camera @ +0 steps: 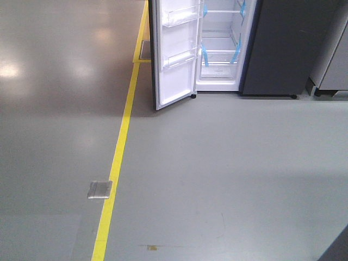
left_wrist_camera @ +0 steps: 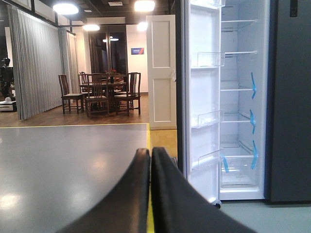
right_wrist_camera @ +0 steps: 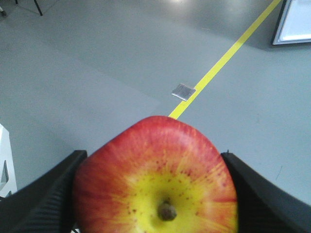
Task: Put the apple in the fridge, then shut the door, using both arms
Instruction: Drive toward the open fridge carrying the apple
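Firmly clamped: R gripper (right_wrist_camera: 153, 160) holds the apple (right_wrist_camera: 155, 189) btwn its two black fingers (right_wrist_camera: 43, 199). The stem dimple faces the wrist cam, red skin w/ a yellow patch round the stem. Apple hangs above grey floor, well apart from the fridge (camera: 225, 49), which stands at the far end w/ its door (camera: 174, 60) swung wide, white inner side and clear bins (camera: 182, 16) showing. Blue tape strips (left_wrist_camera: 253, 119) sit along the glass shelves inside. L gripper (left_wrist_camera: 150, 160) is closed, fingers pressed together w/ nothing btwn them, aimed just left of the open fridge. Yellow line (camera: 122, 136) runs up the floor past the door's foot; a small metal floor plate (camera: 100, 189) lies just left of it. Dining table and chairs (left_wrist_camera: 104, 92) visible in the room beyond.
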